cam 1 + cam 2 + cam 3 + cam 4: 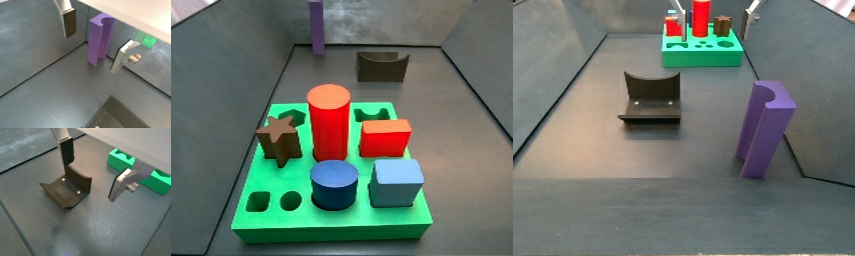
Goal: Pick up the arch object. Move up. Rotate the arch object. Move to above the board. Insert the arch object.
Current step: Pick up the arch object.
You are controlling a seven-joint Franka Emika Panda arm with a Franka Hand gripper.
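The arch object (98, 42) is a tall purple block with a rounded notch. It stands upright on the grey floor close to a wall, and shows in both side views (315, 27) (764, 130). My gripper (95, 40) is open and empty. Its fingers (69, 22) stand on either side of the arch in a wrist view, apart from it. The gripper also shows in a wrist view (93, 169). I see it in one of the side views. The green board (265, 175) lies apart from the arch and also shows in a side view (700, 55).
The dark fixture (67, 190) (651, 97) stands on the floor between arch and board (380, 65). The board holds a red cylinder (329, 120), a brown star (278, 138), a red cube (385, 137), a blue cylinder (334, 185) and a blue cube (398, 183). Grey walls enclose the floor.
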